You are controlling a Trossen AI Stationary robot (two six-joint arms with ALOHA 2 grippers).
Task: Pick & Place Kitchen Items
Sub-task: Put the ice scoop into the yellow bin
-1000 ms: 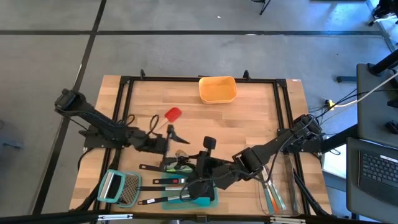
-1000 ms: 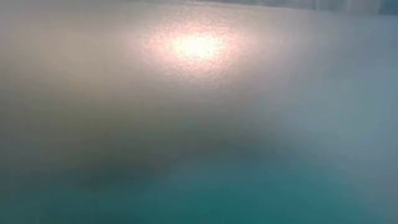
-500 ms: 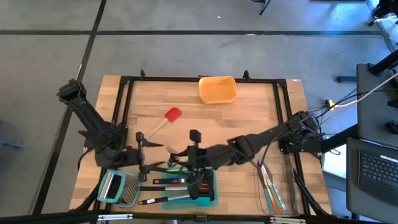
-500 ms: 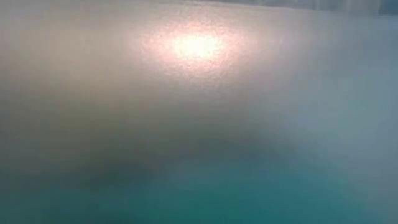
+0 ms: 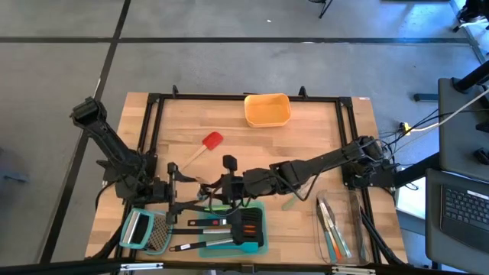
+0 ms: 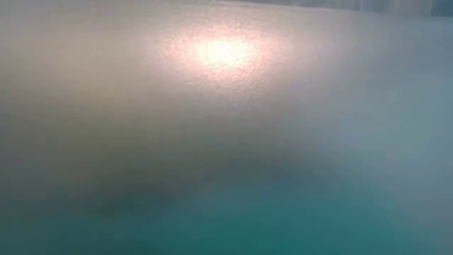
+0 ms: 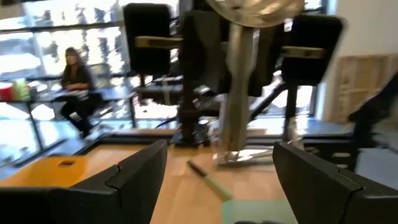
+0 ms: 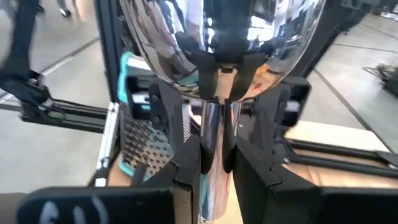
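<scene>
My right gripper (image 8: pixel 211 155), just below the centre of the overhead frame, is clamped on the handle of a shiny silver metal spoon (image 8: pixel 214 56) held over the flat teal tray (image 5: pixel 260 208), while my left gripper (image 5: pixel 174 187) waits lower left, jaws spread wide and empty.

Overhead light is even and bright, with soft shadows on the worktop (image 5: pixel 306 130). Low view is wholly blurred haze with one glare patch. Left wrist view shows motion blur; daylit windows wash out behind.
</scene>
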